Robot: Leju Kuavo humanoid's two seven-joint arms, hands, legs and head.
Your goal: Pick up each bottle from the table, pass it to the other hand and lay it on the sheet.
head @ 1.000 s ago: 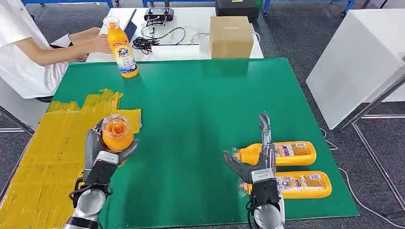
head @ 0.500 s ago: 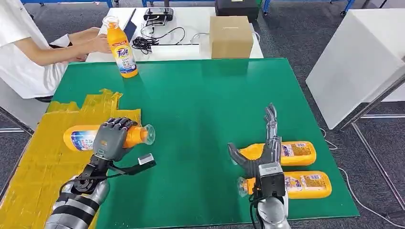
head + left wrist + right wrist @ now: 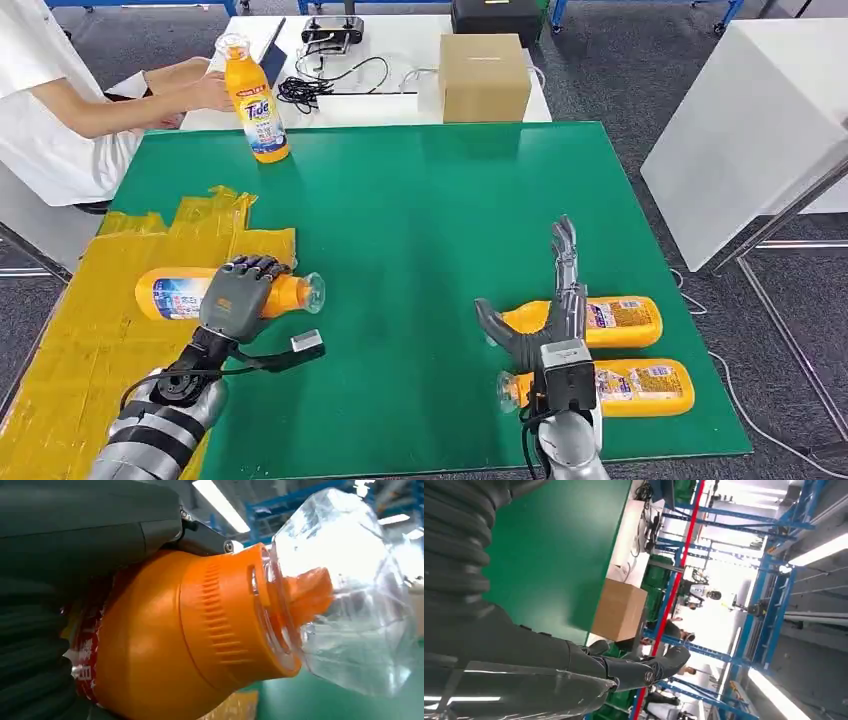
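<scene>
Head view first: an orange bottle [image 3: 215, 294] is gripped on its side by the left hand [image 3: 238, 296], fingers wrapped over the shoulder, clear cap pointing toward the middle of the green table [image 3: 420, 210]. Most of the body is already over the yellow sheet [image 3: 90, 330], while the neck sticks out past the sheet's edge. The right hand [image 3: 548, 318] is held with fingers spread and straight, nothing in it, just beside two more bottles [image 3: 600, 350] lying on the table. Another bottle [image 3: 256, 98] is stood upright at the far edge, near a seated person [image 3: 60, 100].

Left wrist view: the bottle's shoulder and clear cap [image 3: 345, 595] are seen close up, with fingers [image 3: 80, 530] clamped around the label end.

Right wrist view: the fingers are shown extended, apart, touching nothing.

For a clean laydown, the bottle should probably be shifted a bit further onto the sheet, lowered flat until contact is made, and only then released, since a round body can easily be rolled off.
</scene>
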